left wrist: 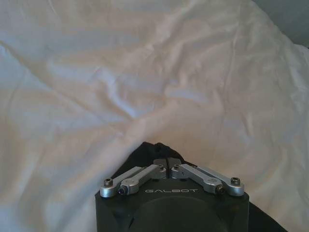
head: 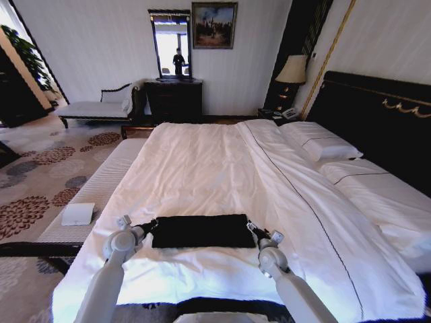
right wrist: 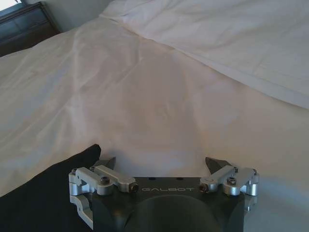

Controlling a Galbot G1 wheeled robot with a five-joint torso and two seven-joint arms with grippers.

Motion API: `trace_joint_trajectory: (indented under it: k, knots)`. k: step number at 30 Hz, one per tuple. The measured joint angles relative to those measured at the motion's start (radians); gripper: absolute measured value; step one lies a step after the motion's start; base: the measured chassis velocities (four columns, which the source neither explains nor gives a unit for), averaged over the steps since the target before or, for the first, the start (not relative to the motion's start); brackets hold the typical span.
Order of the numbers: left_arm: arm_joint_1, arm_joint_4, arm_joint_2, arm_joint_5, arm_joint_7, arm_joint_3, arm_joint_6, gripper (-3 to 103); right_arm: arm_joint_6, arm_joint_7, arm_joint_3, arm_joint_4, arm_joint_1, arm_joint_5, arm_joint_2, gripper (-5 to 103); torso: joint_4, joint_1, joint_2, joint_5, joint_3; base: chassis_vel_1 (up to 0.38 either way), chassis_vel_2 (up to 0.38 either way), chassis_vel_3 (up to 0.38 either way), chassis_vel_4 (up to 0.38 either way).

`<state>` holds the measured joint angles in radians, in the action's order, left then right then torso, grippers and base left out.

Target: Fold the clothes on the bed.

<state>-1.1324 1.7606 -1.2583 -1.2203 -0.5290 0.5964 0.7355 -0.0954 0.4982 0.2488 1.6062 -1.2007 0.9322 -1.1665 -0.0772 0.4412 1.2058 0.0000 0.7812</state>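
Looking down from the head camera, I see the black cloth (head: 203, 231) lying flat as a neat rectangle on the white sheet of the bed (head: 202, 168), near the foot edge closest to me. My 2 grippers sit at its short ends: the left gripper (head: 149, 227) at the left edge of the cloth, the right gripper (head: 253, 229) at the right edge.

On the left wrist camera, the left gripper (left wrist: 167, 161) has its fingers (left wrist: 159, 162) clenched together, tips meeting on a raised peak of the black cloth (left wrist: 145, 153), so it is grasping that corner. White sheet (left wrist: 145, 72), softly wrinkled, stretches away beyond the fingertips.

On the right wrist camera, the right gripper (right wrist: 164, 164) has its fingers (right wrist: 107, 162) released and spread wide apart, with bare sheet between them. The black cloth (right wrist: 43, 198) lies just beside the outer side of one finger, its corner reaching up near that fingertip; I cannot tell whether it touches. Farther beyond the fingers, a folded-back layer of white bedding (right wrist: 231, 43) crosses the bed.

Pillows (head: 316, 142) rest against the dark headboard (head: 377, 114), well apart from both grippers.
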Motion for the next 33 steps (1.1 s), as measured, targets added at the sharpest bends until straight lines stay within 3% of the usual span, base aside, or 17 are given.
trace_joint_trajectory:
  k: [5, 13, 15, 18, 20, 21, 23, 27, 30, 32, 33]
  knots:
    - [0.043, -0.08, 0.002, 0.007, 0.001, -0.006, 0.0, 0, -0.007, -0.11, 0.007, 0.003, -0.015, 0.039, 0.044, 100, -0.0001, 0.0, 0.0, 0.0, 0.0, 0.0, 0.0, 0.0, 0.0]
    - [0.052, -0.108, 0.006, 0.025, 0.01, 0.002, 0.0, -3, -0.017, -0.234, 0.002, 0.006, -0.024, 0.107, 0.084, 100, 0.0, 0.0, 0.0, -0.0001, 0.0, 0.0, 0.0, 0.0, 0.0]
    - [0.041, -0.093, 0.005, 0.041, 0.013, 0.014, -0.002, 7, -0.02, -0.263, -0.003, 0.002, -0.026, 0.125, 0.091, 100, 0.0001, 0.0, 0.0, 0.0001, 0.0, 0.0, 0.0, 0.0, 0.0]
    - [0.021, -0.061, 0.008, 0.048, 0.019, 0.037, -0.007, 12, -0.025, -0.297, -0.003, 0.002, -0.028, 0.158, 0.098, 100, 0.0004, 0.0, 0.0, 0.0002, 0.0, 0.0, 0.0, 0.0, 0.0]
    - [-0.006, -0.031, 0.018, 0.049, 0.024, 0.075, -0.015, 23, -0.03, -0.321, -0.005, 0.007, -0.029, 0.203, 0.115, 100, 0.0005, 0.0, 0.0, 0.0001, 0.0, 0.0, 0.0, 0.0, 0.0]
    - [-0.006, -0.031, 0.018, 0.049, 0.024, 0.075, -0.015, 23, -0.03, -0.321, -0.005, 0.007, -0.029, 0.203, 0.115, 100, 0.0005, 0.0, 0.0, 0.0001, 0.0, 0.0, 0.0, 0.0, 0.0]
    - [-0.023, -0.012, 0.028, 0.042, 0.026, 0.119, -0.019, 34, -0.032, -0.342, -0.011, 0.017, -0.035, 0.246, 0.138, 100, 0.0005, 0.0, 0.0, -0.0001, 0.0, 0.0, 0.0, 0.0, 0.0]
    - [-0.048, 0.023, 0.048, -0.006, 0.021, 0.204, -0.021, 44, -0.035, -0.408, -0.026, 0.032, -0.058, 0.288, 0.181, 100, 0.0002, 0.0, 0.0, -0.0002, 0.0, 0.0, 0.0, 0.0, 0.0]
    - [-0.083, 0.084, 0.071, -0.058, 0.009, 0.275, -0.016, 61, -0.041, -0.473, -0.036, 0.038, -0.073, 0.305, 0.206, 100, 0.0001, 0.0, 0.0, 0.0, 0.0, 0.0, 0.0, 0.0, 0.0]
    - [-0.101, 0.108, 0.076, -0.072, 0.005, 0.29, -0.012, 61, -0.045, -0.483, -0.039, 0.037, -0.073, 0.306, 0.209, 100, 0.0001, 0.0, 0.0, -0.0001, 0.0, 0.0, 0.0, 0.0, 0.0]
    - [-0.121, 0.135, 0.078, -0.083, 0.002, 0.302, -0.008, 66, -0.05, -0.49, -0.043, 0.033, -0.071, 0.306, 0.209, 100, 0.0002, 0.0, 0.0, 0.0, 0.0, 0.0, 0.0, 0.0, 0.0]
